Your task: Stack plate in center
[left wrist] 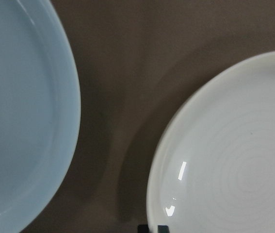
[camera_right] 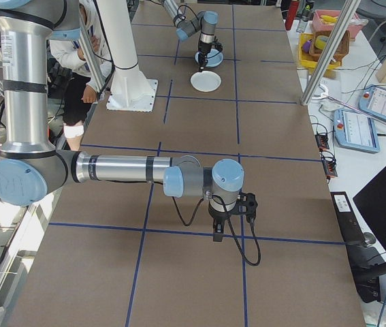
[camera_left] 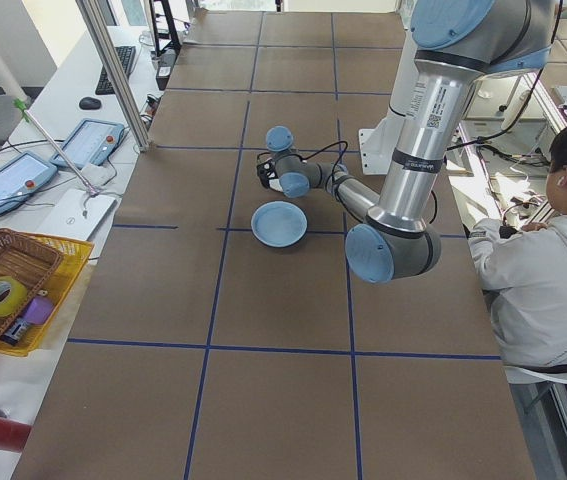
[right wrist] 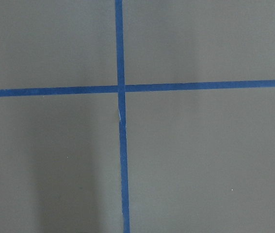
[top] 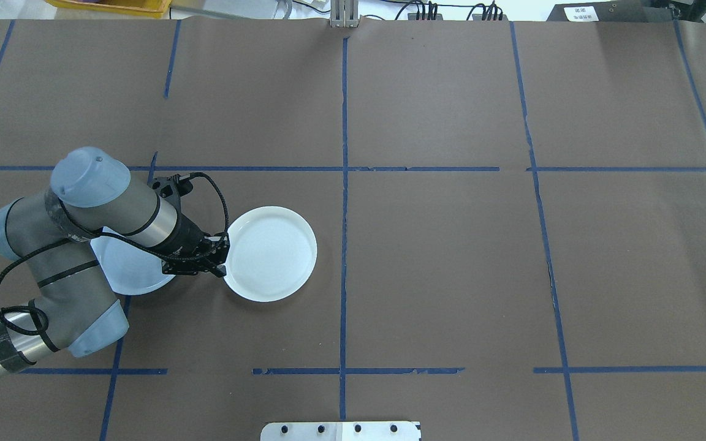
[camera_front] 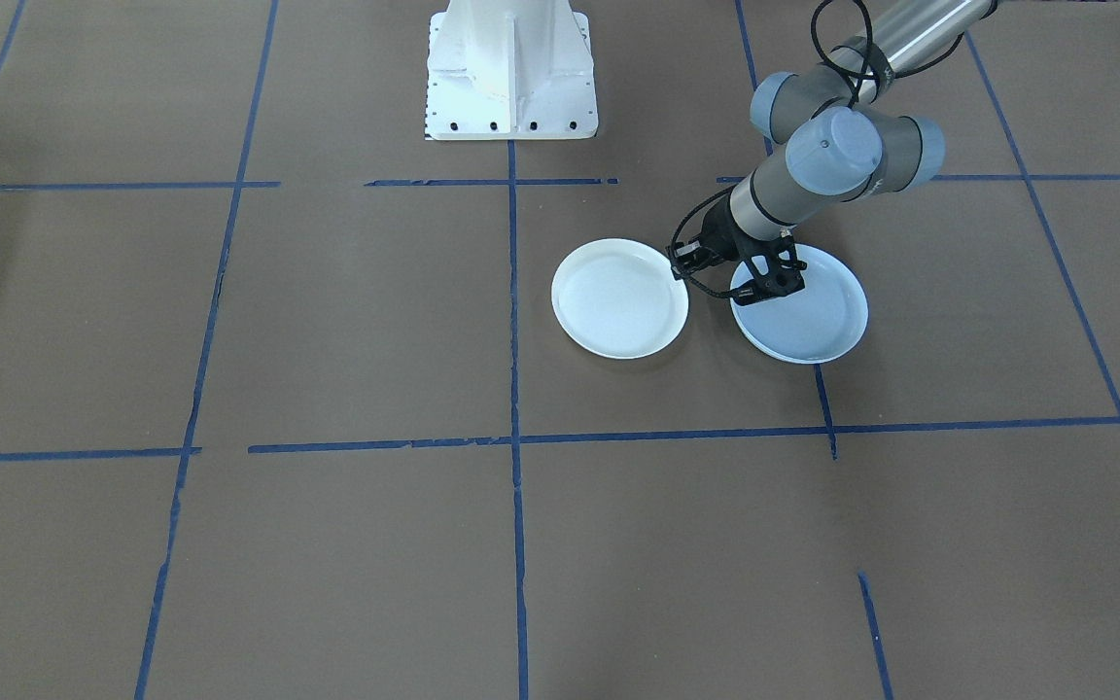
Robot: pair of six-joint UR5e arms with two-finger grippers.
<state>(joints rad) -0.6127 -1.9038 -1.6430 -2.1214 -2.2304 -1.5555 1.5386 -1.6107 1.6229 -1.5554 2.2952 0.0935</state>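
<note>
A smooth pale blue plate [camera_front: 813,321] [top: 126,272] [left wrist: 21,121] lies flat on the brown table, partly under my left arm. Just beside it, closer to the table's middle, is a white plate [camera_front: 618,299] [top: 270,254] with faint concentric rings [left wrist: 234,160]. My left gripper [camera_front: 679,267] [top: 221,264] reaches over the blue plate to the white plate's near rim. Its fingertips [left wrist: 144,229] stand close together astride that rim, shut on it. My right gripper [camera_right: 230,218] hangs over bare table at a tape crossing [right wrist: 120,89], far from both plates, and I cannot tell if it is open or shut.
Blue tape lines divide the brown table into squares. The white robot base [camera_front: 511,68] stands at the table's edge. A person [camera_left: 543,270] sits beside it. A yellow basket [camera_left: 13,290] and tablets [camera_left: 88,142] lie on a side bench.
</note>
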